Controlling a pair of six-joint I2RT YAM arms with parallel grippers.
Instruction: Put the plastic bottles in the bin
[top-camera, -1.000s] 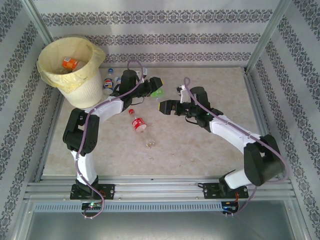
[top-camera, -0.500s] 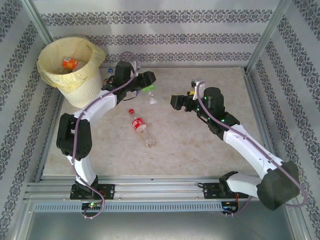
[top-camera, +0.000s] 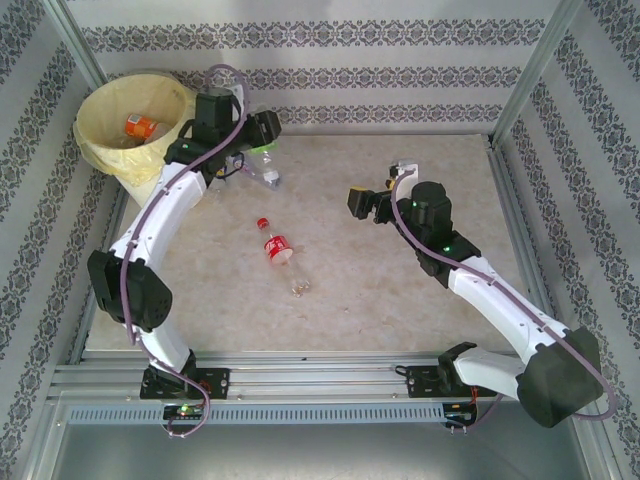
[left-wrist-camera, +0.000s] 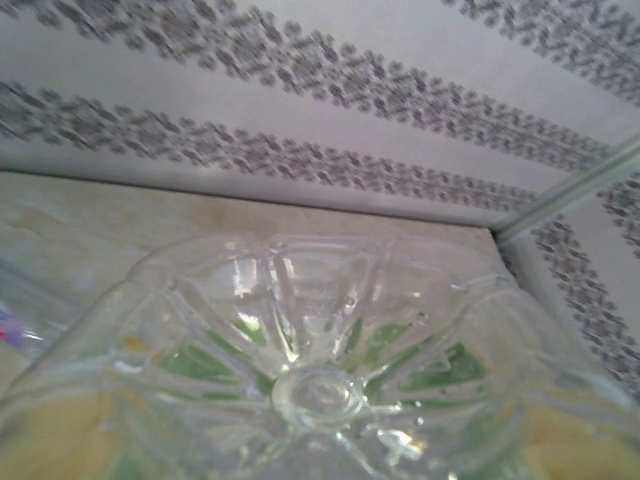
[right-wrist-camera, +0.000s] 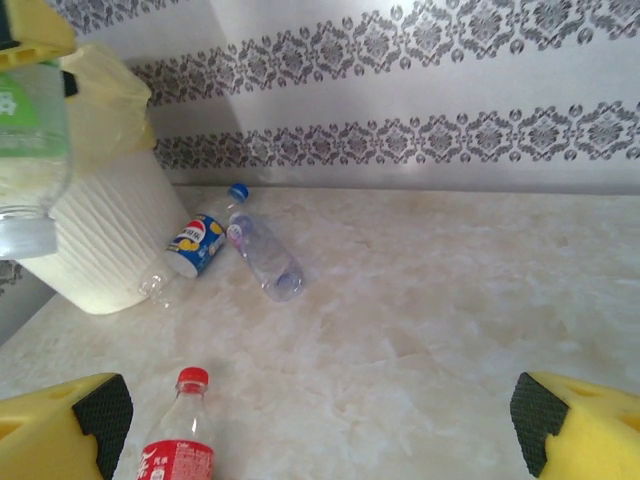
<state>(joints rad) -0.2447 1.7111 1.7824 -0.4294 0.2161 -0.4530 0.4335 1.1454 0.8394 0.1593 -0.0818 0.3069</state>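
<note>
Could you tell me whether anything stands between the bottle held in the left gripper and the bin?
Nothing visible does. The left gripper holds the green-labelled bottle raised just right of the bin, and the bin's mouth is open, with one orange-labelled bottle lying inside.

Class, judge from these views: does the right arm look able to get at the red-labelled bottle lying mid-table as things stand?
Probably yes. The right gripper is open and empty, the red-labelled bottle lies on bare table just ahead of it, and nothing stands between them.
</note>
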